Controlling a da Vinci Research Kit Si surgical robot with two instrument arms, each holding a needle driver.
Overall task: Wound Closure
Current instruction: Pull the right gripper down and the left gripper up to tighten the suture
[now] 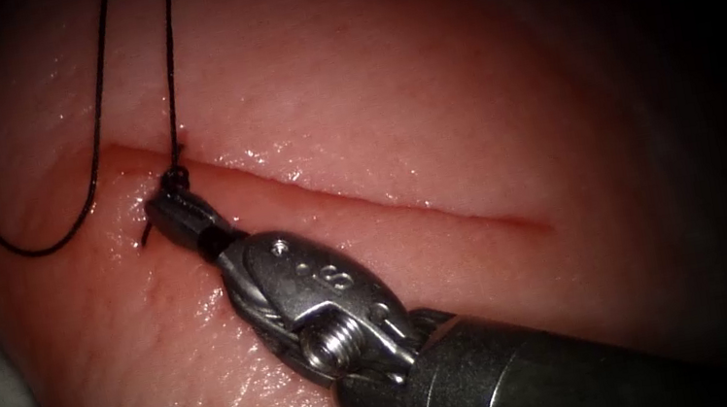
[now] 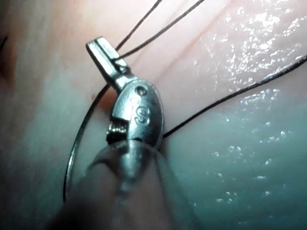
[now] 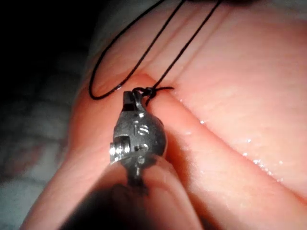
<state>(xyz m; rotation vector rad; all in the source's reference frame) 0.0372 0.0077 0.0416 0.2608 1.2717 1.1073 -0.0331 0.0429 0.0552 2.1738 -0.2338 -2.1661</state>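
The right tool point(image 1: 173, 216) is clamped on the thread point(image 1: 94, 111) beside the knot point(image 1: 175, 176). The knot sits at the left end of the cut point(image 1: 363, 199) in the tissue point(image 1: 423, 85).

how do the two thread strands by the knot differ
The straight strand drops directly to the knot. The looping strand comes down left of it and bends round over the tissue. The straight strand looks taut, the looping strand slack. Both are dark thread. The right tool has shut fingers beside the knot, and the left tool has shut fingers beside the strands. Any grip on thread is unclear.
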